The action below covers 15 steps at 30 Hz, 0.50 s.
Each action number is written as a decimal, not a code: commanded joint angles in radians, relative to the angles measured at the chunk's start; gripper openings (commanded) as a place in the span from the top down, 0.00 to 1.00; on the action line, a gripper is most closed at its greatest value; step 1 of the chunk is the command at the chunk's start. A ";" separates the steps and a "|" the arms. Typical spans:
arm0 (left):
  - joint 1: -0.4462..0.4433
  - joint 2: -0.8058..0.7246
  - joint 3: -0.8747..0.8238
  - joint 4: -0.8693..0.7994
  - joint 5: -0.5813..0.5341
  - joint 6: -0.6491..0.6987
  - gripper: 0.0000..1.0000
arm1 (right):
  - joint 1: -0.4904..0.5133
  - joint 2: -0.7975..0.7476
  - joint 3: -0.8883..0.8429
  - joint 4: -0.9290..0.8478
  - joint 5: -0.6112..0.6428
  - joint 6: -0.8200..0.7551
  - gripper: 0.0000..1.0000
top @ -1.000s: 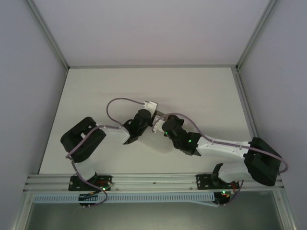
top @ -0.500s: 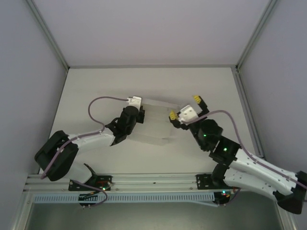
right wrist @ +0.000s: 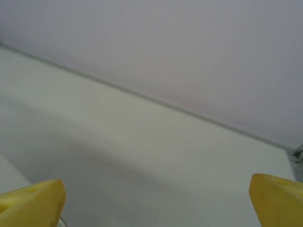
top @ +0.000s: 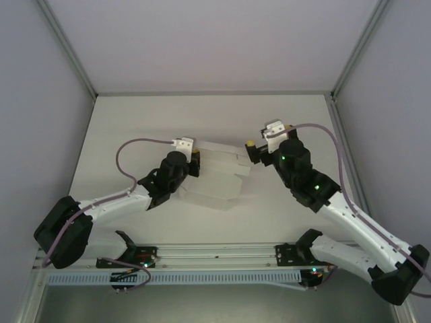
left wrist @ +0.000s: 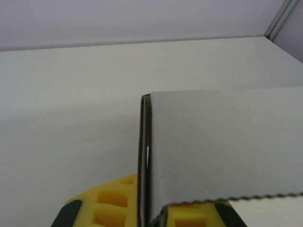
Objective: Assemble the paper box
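two layers of paper box (left wrist: 222,146) edge-on in left hand (left wrist: 146,213)

**Readable markings: none**

You will find no legible text, label, brand, number or sign in any view. The card face of the paper box (left wrist: 222,146) that you see closest, from the left wrist, is plain.

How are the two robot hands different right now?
The left gripper is shut, pinching the paper box by its edge; the right gripper is wide open with nothing between its fingers. The left gripper touches the box; the right gripper hovers near its other end. Both have yellow fingers.
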 commanded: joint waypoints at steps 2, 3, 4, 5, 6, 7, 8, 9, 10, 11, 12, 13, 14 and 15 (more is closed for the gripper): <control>0.004 -0.030 0.008 -0.013 0.030 -0.040 1.00 | -0.007 0.053 -0.024 -0.035 -0.228 0.038 0.00; 0.004 -0.030 0.013 -0.018 0.032 -0.047 1.00 | -0.007 0.068 -0.031 -0.026 -0.237 0.045 0.00; 0.003 -0.029 0.018 -0.022 0.038 -0.051 1.00 | -0.008 0.085 -0.037 -0.017 -0.253 0.039 0.00; 0.003 -0.029 0.022 -0.021 0.055 -0.049 1.00 | -0.008 0.099 -0.042 -0.006 -0.266 0.034 0.00; 0.003 -0.027 0.026 -0.022 0.074 -0.053 1.00 | -0.009 0.114 -0.047 0.011 -0.276 0.033 0.00; 0.004 -0.028 0.028 -0.017 0.097 -0.054 1.00 | -0.009 0.125 -0.053 0.031 -0.285 0.029 0.00; 0.003 -0.028 0.030 -0.011 0.131 -0.052 1.00 | -0.008 0.137 -0.057 0.052 -0.301 0.027 0.00; 0.004 -0.027 0.029 -0.001 0.171 -0.059 1.00 | -0.008 0.148 -0.061 0.071 -0.321 0.023 0.00; 0.003 -0.026 0.029 0.013 0.210 -0.060 1.00 | -0.008 0.156 -0.063 0.096 -0.336 0.018 0.00; 0.004 -0.024 0.028 0.026 0.250 -0.063 1.00 | -0.008 0.161 -0.069 0.128 -0.346 0.021 0.00; 0.004 -0.023 0.027 0.034 0.276 -0.064 1.00 | -0.007 0.160 -0.083 0.179 -0.346 0.030 0.00; 0.004 -0.021 0.027 0.039 0.289 -0.070 1.00 | -0.007 0.158 -0.099 0.231 -0.342 0.039 0.00; 0.003 -0.020 0.025 0.047 0.300 -0.072 1.00 | -0.006 0.153 -0.122 0.293 -0.327 0.059 0.00; 0.003 -0.018 0.023 0.052 0.306 -0.083 1.00 | -0.009 0.146 -0.148 0.362 -0.313 0.080 0.00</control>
